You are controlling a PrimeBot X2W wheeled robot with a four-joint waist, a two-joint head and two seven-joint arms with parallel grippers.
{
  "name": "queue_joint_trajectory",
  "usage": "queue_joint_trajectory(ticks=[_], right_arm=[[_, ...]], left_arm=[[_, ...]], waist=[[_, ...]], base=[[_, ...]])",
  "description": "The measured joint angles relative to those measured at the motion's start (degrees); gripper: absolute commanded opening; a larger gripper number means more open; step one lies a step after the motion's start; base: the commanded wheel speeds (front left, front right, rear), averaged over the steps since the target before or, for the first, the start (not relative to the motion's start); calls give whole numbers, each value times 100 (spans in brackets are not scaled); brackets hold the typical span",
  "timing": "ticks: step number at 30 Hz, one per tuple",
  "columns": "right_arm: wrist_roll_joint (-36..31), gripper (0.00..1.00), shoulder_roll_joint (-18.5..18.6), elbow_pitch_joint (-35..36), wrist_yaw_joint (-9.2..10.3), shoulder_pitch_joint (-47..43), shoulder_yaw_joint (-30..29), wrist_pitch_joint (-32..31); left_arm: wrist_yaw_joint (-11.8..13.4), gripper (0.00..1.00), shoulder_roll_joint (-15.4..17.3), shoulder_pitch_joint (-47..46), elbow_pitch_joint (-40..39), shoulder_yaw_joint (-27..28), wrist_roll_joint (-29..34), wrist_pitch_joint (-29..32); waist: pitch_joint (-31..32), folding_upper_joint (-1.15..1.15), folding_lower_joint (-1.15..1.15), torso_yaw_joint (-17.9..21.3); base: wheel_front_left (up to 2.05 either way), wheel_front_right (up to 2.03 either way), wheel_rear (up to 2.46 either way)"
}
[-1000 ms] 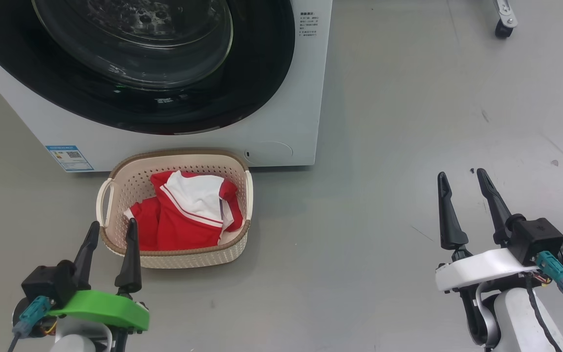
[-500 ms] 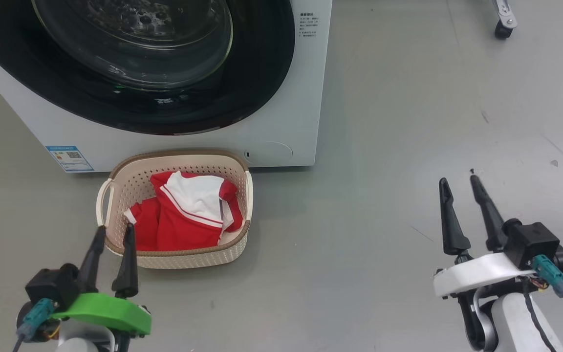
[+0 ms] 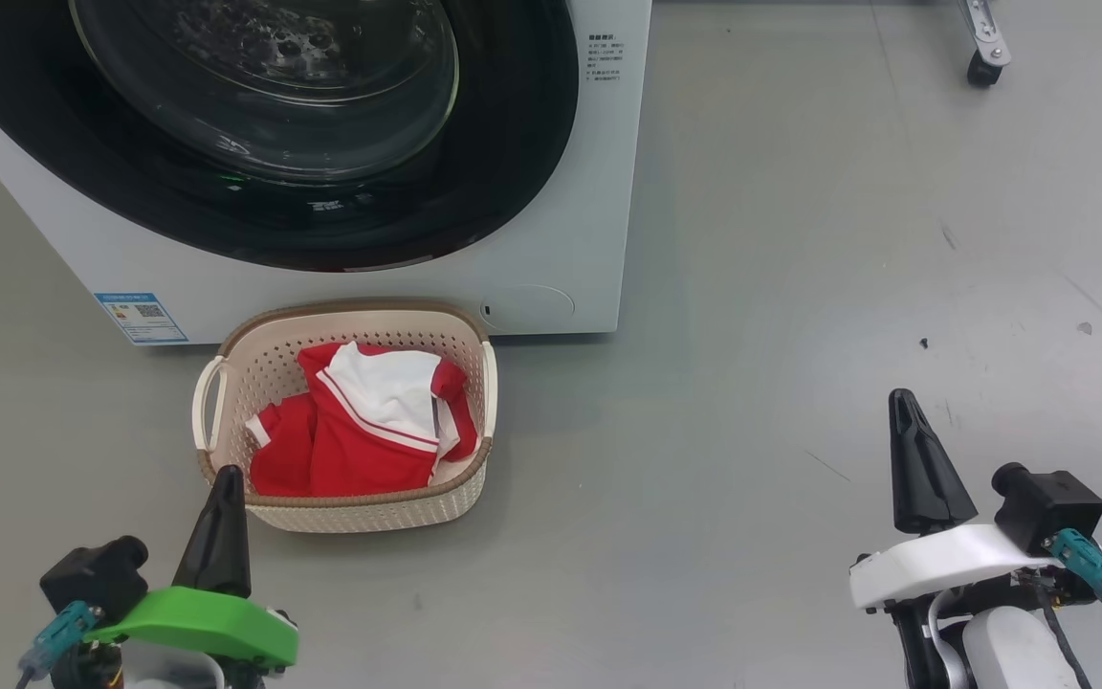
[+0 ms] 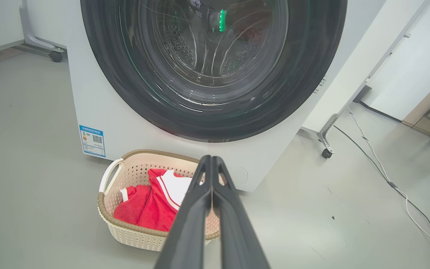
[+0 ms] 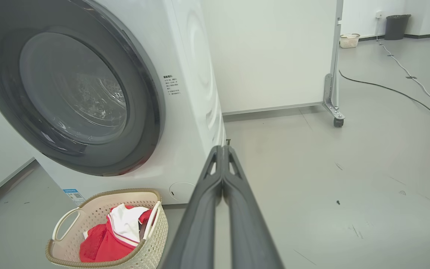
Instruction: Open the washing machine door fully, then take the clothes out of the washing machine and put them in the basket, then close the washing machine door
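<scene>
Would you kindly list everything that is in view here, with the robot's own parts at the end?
washing machine: one, white, at the back on the floor
washing machine door: one, black rim with clear glass, shut on the machine's front
label: one, blue, on the machine's lower left front
basket: one, cream with a brown rim, on the floor before the machine
clothes: one heap, red with a white panel, in the basket
partition: one, white, on castors, behind the machine
cables: two, black and white, across the floor on the right
bin: one, dark, far corner
left hand: one, dark fingers, shut, empty, near the basket
right hand: one, dark fingers, shut, empty, over bare floor
</scene>
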State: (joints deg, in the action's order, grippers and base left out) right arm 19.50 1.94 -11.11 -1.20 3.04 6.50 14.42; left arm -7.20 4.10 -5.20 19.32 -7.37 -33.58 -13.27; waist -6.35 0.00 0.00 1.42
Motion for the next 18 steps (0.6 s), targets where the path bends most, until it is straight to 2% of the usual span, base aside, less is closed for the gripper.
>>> queue_joint_trajectory(ticks=[8, 18], right_arm=[[871, 0, 2, 24, -36, -9, -86, -177], [1642, 0, 9, 21, -77, -9, -212, -380]], left_arm=[[0, 0, -11, 1, -47, 97, -522, 168], [0, 0, -26, 2, -97, 202, -1171, 370]], waist=[[57, 0, 0, -16], [123, 0, 0, -33]], base=[[0, 0, 0], [0, 0, 0]])
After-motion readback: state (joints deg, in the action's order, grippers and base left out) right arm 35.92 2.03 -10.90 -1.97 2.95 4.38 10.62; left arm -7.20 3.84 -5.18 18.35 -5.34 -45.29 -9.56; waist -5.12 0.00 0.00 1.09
